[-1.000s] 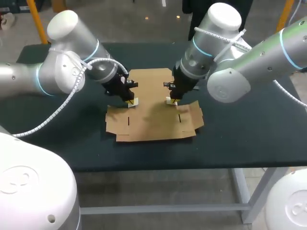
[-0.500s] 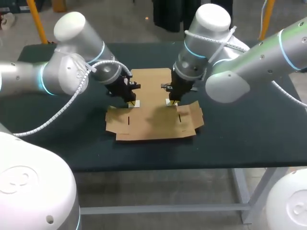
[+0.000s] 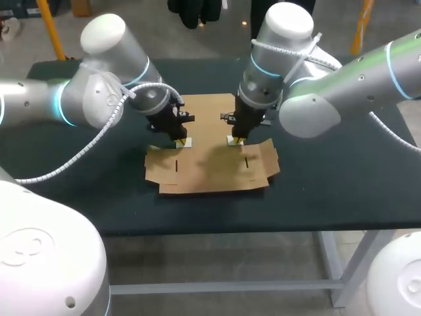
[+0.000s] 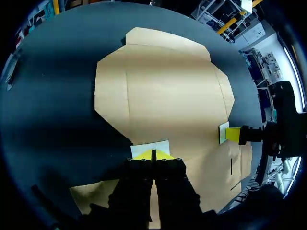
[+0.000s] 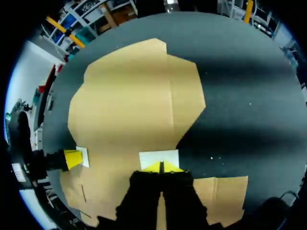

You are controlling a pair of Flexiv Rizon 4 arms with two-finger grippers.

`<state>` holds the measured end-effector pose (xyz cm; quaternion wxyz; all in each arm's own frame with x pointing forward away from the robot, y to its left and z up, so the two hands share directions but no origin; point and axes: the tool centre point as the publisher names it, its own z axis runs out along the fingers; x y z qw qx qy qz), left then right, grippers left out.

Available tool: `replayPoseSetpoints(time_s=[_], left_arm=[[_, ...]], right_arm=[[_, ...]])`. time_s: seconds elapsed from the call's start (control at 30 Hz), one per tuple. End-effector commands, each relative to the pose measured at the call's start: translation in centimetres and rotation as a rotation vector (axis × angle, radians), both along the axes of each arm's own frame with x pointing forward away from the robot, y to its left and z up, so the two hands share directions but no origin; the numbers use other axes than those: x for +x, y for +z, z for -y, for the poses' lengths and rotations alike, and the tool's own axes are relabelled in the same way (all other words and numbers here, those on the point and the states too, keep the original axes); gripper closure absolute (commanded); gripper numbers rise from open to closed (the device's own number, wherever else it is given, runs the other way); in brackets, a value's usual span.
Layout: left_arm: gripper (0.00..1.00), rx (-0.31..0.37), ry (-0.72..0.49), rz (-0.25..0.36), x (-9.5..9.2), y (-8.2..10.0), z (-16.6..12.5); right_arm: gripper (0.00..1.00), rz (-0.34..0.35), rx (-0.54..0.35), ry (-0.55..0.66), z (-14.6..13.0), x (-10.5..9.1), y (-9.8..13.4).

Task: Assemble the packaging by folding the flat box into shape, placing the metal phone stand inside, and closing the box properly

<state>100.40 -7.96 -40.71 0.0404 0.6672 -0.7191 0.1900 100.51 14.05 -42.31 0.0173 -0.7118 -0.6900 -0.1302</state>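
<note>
Our flat box (image 3: 209, 155) lies unfolded on the bench (image 3: 329, 178). Our left gripper (image 3: 181, 139) and right gripper (image 3: 235, 139) touch its opposite side edges, fingers (image 4: 144, 155) together, each at a white patch (image 4: 152, 146).

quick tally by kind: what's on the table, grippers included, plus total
Flat cardboard box: 1
White patches on the cardboard, one at each gripper's tips: 2
Grippers, left gripper and right gripper: 2
Total: 5
</note>
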Motion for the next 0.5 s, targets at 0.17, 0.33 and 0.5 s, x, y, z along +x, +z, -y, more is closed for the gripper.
replayPoseSetpoints(time_s=[0.17,0.33,0.5], left_arm=[[1.0,0.006,0.011,0.013,-0.4,1.3,-0.2],[1.0,-0.013,0.025,0.019,-0.2,2.7,-0.9],[1.0,-0.039,0.039,0.026,-0.2,3.9,-1.8]], right_arm=[[1.0,0.002,0.035,-0.009,1.2,-0.1,1.5],[1.0,-0.023,0.105,-0.003,2.3,0.0,2.5],[1.0,-0.049,0.165,0.011,3.6,0.4,3.1]])
